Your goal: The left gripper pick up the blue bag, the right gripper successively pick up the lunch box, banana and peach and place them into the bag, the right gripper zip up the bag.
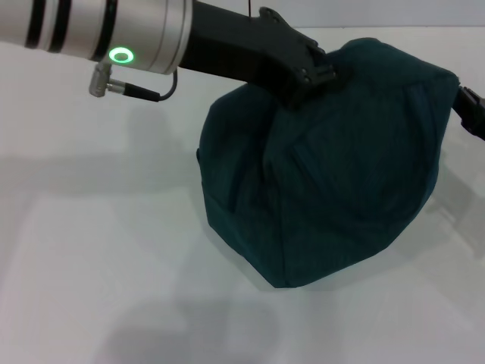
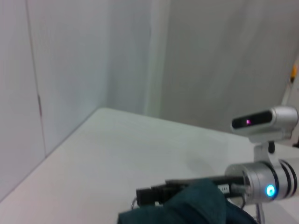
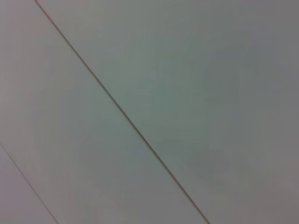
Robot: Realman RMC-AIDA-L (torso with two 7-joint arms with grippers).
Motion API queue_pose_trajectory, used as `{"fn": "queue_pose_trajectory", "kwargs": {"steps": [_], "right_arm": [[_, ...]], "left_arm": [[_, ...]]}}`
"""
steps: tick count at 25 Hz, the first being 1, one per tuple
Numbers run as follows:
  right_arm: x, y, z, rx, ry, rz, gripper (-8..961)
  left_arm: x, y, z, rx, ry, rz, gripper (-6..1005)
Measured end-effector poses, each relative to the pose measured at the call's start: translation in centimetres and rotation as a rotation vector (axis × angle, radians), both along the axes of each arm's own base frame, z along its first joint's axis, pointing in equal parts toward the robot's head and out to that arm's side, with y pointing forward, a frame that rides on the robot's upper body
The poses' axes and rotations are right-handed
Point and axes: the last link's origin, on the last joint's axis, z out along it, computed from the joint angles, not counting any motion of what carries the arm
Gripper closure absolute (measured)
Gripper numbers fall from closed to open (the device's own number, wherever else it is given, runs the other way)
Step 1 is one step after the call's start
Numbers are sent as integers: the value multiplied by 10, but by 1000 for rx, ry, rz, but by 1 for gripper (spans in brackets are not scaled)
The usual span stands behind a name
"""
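The blue bag [image 1: 326,167] bulges on the white table at the right of the head view, with its opening hidden from me. My left gripper [image 1: 312,74] reaches in from the upper left and is clamped on the top of the bag. My right gripper [image 2: 143,195] shows in the left wrist view just behind a fold of the bag [image 2: 196,207], at the bag's far side. In the head view only a black part of the right arm [image 1: 471,112] shows at the bag's right edge. The lunch box, banana and peach are out of view.
The white table [image 1: 114,250] stretches to the left of and in front of the bag. The left wrist view shows the table's far edge [image 2: 70,135] and grey walls beyond. The right wrist view shows only a plain grey panelled surface [image 3: 187,93].
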Motion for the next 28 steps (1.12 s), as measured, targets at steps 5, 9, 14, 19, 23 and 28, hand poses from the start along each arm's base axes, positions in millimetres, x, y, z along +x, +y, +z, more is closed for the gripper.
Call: {"fn": "queue_pose_trajectory", "kwargs": {"steps": [5, 9, 14, 19, 23, 28], "right_arm": [[1, 0, -1, -2, -3, -9, 915], [0, -1, 1, -1, 12, 4, 915], [4, -8, 10, 42, 13, 18, 914], [16, -19, 23, 121, 14, -3, 718], [27, -29, 31, 146, 4, -17, 571], [35, -38, 33, 154, -10, -41, 367]], "left_arm": [[-7, 6, -1, 13, -20, 31, 954], [-13, 12, -4, 27, -27, 57, 954], [-22, 18, -10, 36, -25, 61, 953], [-29, 30, -15, 85, -66, 94, 953], [-39, 42, -18, 121, -126, 145, 952], [-56, 49, -26, 141, -115, 178, 903]]}}
